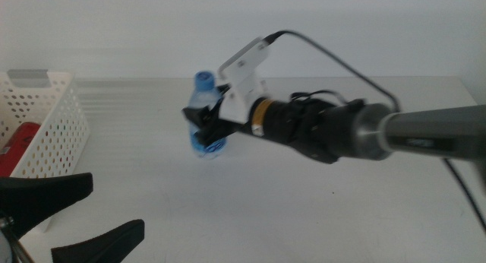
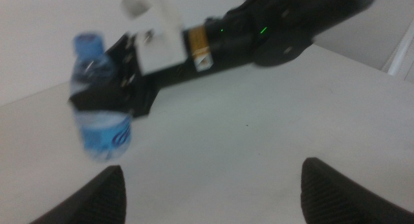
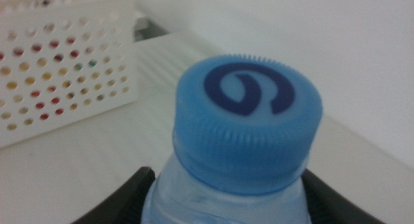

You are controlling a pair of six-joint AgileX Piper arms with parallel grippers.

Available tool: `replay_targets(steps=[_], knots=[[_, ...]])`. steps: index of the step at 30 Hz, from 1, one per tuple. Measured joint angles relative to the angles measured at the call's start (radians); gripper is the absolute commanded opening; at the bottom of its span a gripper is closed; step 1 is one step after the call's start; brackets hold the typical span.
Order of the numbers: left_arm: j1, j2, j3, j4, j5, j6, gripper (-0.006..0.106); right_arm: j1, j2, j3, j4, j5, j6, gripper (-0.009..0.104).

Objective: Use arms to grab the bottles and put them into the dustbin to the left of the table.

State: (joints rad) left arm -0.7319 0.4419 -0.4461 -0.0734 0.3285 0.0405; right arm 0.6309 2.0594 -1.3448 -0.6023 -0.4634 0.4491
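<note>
Your right gripper (image 1: 205, 126) has its fingers pinching the water bottle (image 1: 205, 115), seemingly lifted just clear of the counter (image 1: 304, 202), near the dustbin (image 1: 45, 118). Something red (image 1: 19, 145) already lies in the bin. Your left gripper (image 1: 83, 217) waits high, fingers spread. This bottle has yet to go in.

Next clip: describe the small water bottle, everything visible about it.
The water bottle is small, clear plastic, upright, with a ribbed blue cap bearing a darker blue swirl mark and a blue label low on its body. The right tool is shut on its middle, one dark jaw on either side. Its base is clear of the white table. The white perforated dustbin stands apart, to the left.
</note>
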Motion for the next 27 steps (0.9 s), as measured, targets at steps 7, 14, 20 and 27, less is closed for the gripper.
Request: replay_targets(steps=[7, 14, 20, 27], knots=[[0.000, 0.000, 0.000, 0.000, 0.000, 0.000, 0.086, 0.037, 0.113, -0.070, -0.024, -0.008, 0.000, 0.000], [0.000, 0.000, 0.000, 0.000, 0.000, 0.000, 0.086, 0.041, 0.125, -0.073, -0.022, -0.037, -0.007, 0.020], [0.000, 0.000, 0.000, 0.000, 0.000, 0.000, 0.086, 0.041, 0.126, -0.073, -0.036, -0.042, 0.002, 0.062], [0.000, 0.000, 0.000, 0.000, 0.000, 0.000, 0.086, 0.041, 0.044, -0.031, -0.134, -0.016, 0.163, 0.081]])
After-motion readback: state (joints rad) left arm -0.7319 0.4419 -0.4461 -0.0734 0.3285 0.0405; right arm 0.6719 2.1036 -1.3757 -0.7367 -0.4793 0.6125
